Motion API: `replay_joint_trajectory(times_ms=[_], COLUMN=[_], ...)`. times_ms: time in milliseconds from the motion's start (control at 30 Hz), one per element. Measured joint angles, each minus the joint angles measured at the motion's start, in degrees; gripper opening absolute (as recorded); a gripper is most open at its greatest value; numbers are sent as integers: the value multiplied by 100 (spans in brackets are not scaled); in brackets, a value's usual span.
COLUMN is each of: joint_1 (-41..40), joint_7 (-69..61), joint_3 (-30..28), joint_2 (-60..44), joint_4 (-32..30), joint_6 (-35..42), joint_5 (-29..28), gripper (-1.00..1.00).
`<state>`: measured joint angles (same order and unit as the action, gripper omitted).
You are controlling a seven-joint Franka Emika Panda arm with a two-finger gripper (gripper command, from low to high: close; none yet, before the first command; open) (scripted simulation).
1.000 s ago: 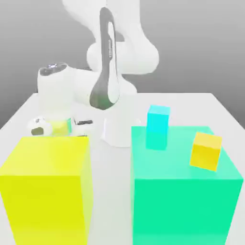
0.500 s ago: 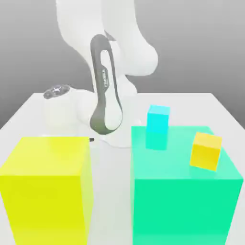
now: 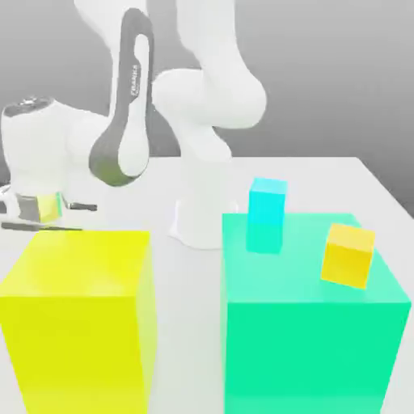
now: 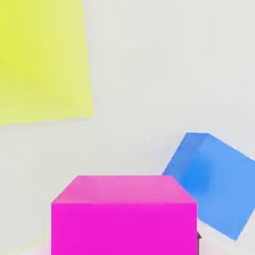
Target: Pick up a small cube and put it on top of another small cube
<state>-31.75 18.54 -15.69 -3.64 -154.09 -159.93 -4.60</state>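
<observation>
In the exterior view my gripper (image 3: 52, 217) hangs at the far left, behind and just above the big yellow block (image 3: 81, 307). It is shut on the small cube (image 3: 48, 207), a magenta one held off the table between thin dark fingers (image 3: 79, 207). The hand view has a magenta cube (image 4: 124, 219) very close in the foreground, with a dark fingertip (image 4: 198, 237) at its side. That is the held cube. Beside it a blue cube (image 4: 211, 182) lies tilted on the white table (image 4: 164, 74).
A big green block (image 3: 311, 315) stands at the front right, carrying a small cyan cube (image 3: 267, 214) and a small orange-yellow cube (image 3: 349, 255). The arm's white base (image 3: 198, 222) rises mid-table. One corner of the big yellow block (image 4: 40, 60) is in the hand view.
The gripper dipped behind the yellow block, closed on the magenta cube, then swung to the exterior view's left and rose with the cube. The blocks and the cubes on them have not moved.
</observation>
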Motion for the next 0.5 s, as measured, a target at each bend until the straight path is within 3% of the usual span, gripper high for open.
replay_joint_trajectory(times_ms=[200,367,500], joint_1=[-255,92,35], joint_7=[1369,2707,2619], joint_3=[-456,-286,-95], joint_2=[-358,76,-489], joint_4=[891,642,602], joint_6=[475,894,377], joint_5=[27,489,1065], gripper=[-100,-100,-100])
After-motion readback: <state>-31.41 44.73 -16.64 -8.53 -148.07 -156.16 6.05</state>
